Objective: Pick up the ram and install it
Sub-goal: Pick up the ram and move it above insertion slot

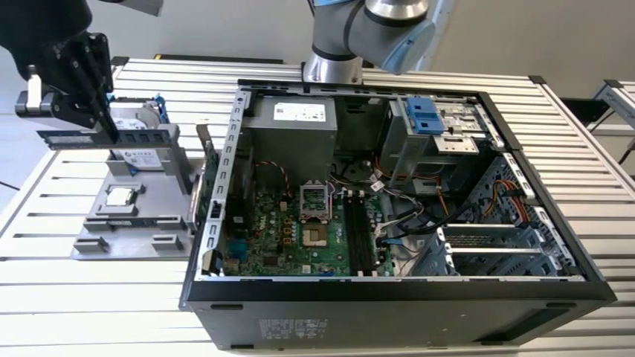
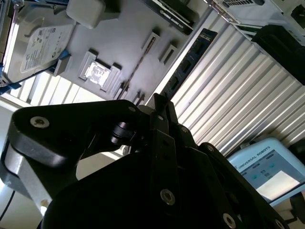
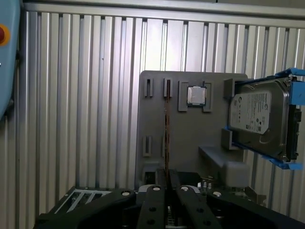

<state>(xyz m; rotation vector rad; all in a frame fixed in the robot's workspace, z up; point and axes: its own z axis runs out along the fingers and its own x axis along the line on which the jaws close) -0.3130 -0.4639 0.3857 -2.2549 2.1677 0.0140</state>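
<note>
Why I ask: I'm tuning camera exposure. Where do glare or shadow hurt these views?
Second wrist view: glare whitens the processor chip and the hard drive label, and the gripper is a black mass. Exterior view: the computer case interior lies in shade while the table is bright. First wrist view: even light, the ram a thin edge-on line.

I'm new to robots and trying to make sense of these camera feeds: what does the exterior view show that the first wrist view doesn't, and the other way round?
The exterior view adds the open computer case with its green motherboard, and the arm's base beyond it. The first wrist view adds a light-blue device with a red button. Shared: the gripper shut on the ram, seen edge-on from the wrist, over the grey tray that holds the processor and the hard drive.
</note>
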